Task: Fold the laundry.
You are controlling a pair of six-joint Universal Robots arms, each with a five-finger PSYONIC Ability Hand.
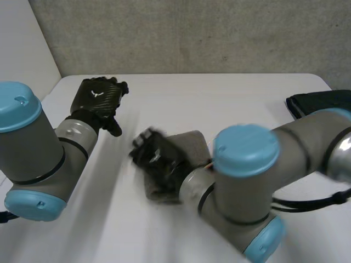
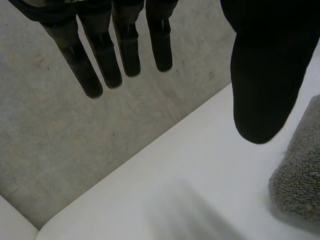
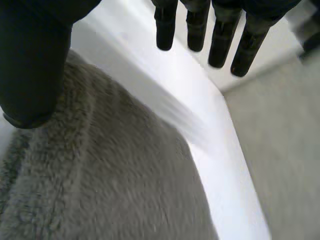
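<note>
A folded grey towel (image 1: 189,149) lies on the white table (image 1: 230,104) near its middle. My right hand (image 1: 158,156) hovers over the towel's left part, fingers straight and apart from the thumb, holding nothing. In the right wrist view the grey towel (image 3: 110,180) spreads under the palm, the fingers (image 3: 220,35) pointing past it over the table edge. My left hand (image 1: 100,98) is raised over the table's far left, open and empty. In the left wrist view its fingers (image 2: 115,45) are straight, and a corner of the towel (image 2: 300,175) lies beyond the thumb.
A dark folded cloth (image 1: 315,103) rests at the table's far right edge. Beyond the table's back edge is grey floor (image 1: 192,33). My right arm (image 1: 258,175) stretches across the near right of the table.
</note>
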